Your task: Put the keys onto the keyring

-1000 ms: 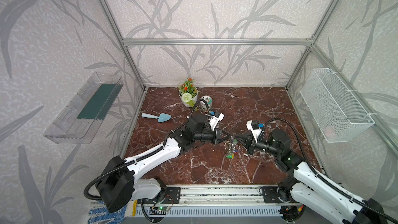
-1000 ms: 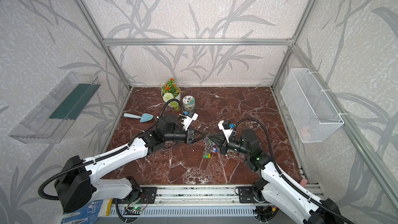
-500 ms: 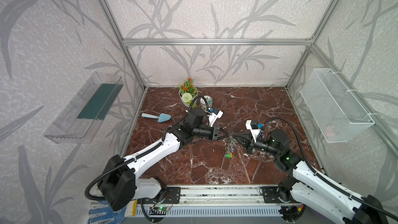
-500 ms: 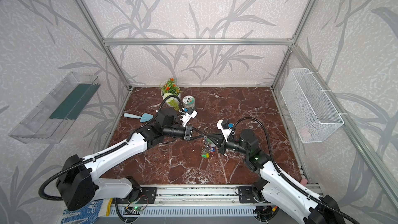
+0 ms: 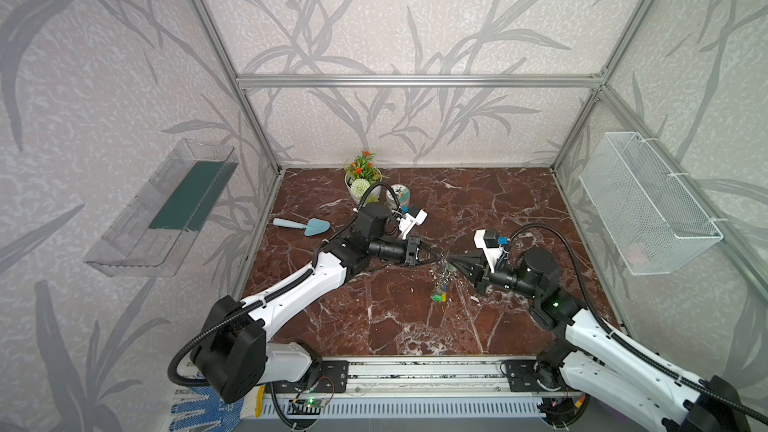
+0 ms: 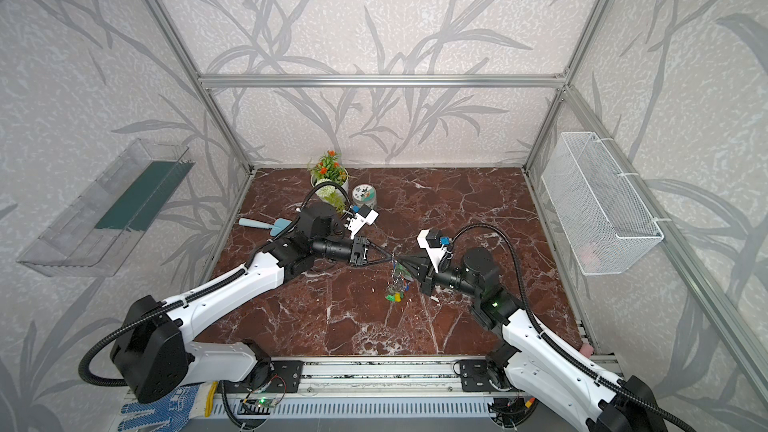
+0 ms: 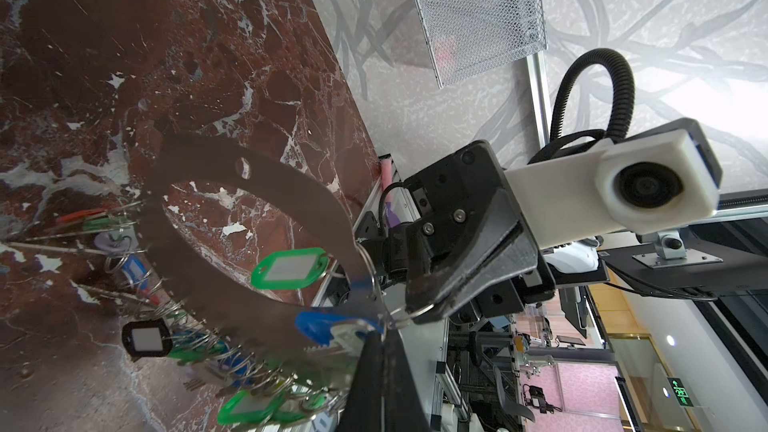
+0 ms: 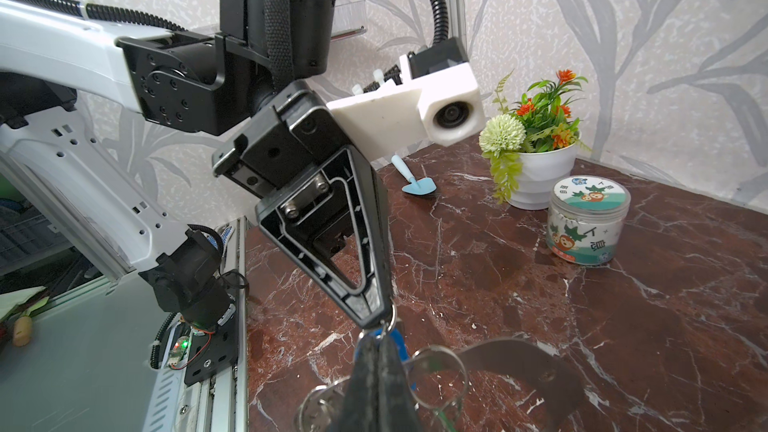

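Note:
The keyring [image 7: 199, 259], a flat grey plate with a big oval hole, hangs above the marble floor between both gripper tips. Several keys hang from its edge: a green one [image 7: 291, 272], a black one [image 7: 145, 340], and more green and blue ones below. My left gripper [image 7: 380, 338] is shut on the blue key [image 7: 316, 326]. My right gripper [image 7: 419, 305] is shut on a thin split ring right beside it. In both top views the left gripper [image 5: 439, 259] and right gripper [image 5: 451, 260] meet tip to tip, and the keys [image 5: 439, 290] dangle beneath them.
A potted plant [image 5: 361, 176], a printed jar [image 5: 397, 195] and a blue trowel [image 5: 305, 226] sit at the back left of the floor. A white wire basket [image 5: 648, 205] hangs on the right wall. A clear shelf [image 5: 166, 209] hangs on the left wall.
The left arm has shifted its elbow and wrist slightly towards the back. Both grippers stay shut tip to tip, and the hanging bunch has barely moved.

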`<state>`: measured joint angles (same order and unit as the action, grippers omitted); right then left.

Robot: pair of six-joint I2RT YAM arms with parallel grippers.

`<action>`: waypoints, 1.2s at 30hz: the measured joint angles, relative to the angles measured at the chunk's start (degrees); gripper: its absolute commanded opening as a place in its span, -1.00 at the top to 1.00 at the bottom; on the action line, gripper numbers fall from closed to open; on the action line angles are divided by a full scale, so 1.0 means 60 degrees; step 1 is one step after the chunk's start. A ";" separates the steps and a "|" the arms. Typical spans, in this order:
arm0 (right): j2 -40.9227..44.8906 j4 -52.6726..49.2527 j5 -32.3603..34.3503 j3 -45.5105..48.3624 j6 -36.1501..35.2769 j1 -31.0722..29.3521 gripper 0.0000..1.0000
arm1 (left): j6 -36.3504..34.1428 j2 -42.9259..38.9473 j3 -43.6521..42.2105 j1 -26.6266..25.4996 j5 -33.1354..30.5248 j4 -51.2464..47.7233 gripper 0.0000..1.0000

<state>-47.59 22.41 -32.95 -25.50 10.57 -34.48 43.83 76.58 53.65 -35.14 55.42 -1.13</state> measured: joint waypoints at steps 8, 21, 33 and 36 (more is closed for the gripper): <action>-0.0251 -0.0047 0.0004 -0.0007 -0.0018 -0.0004 1.00 | -0.0401 0.0579 0.0401 -0.0022 0.0222 -0.0670 0.91; -0.0277 0.0040 -0.0069 -0.0120 -0.0029 -0.0007 1.00 | -0.0816 0.0732 0.0423 -0.0066 0.0036 -0.1016 0.65; -0.0313 0.0080 -0.0164 -0.0171 -0.0026 -0.0015 1.00 | -0.1020 0.0761 0.0430 -0.0138 -0.0044 -0.1053 0.56; -0.0353 0.0080 -0.0168 -0.0171 -0.0022 -0.0015 1.00 | -0.1315 0.0714 0.0430 -0.0146 -0.0222 -0.1264 0.42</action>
<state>-49.71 22.90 -33.95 -26.52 10.44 -34.57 35.94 80.86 56.23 -36.01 54.08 -8.71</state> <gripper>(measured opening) 0.050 0.249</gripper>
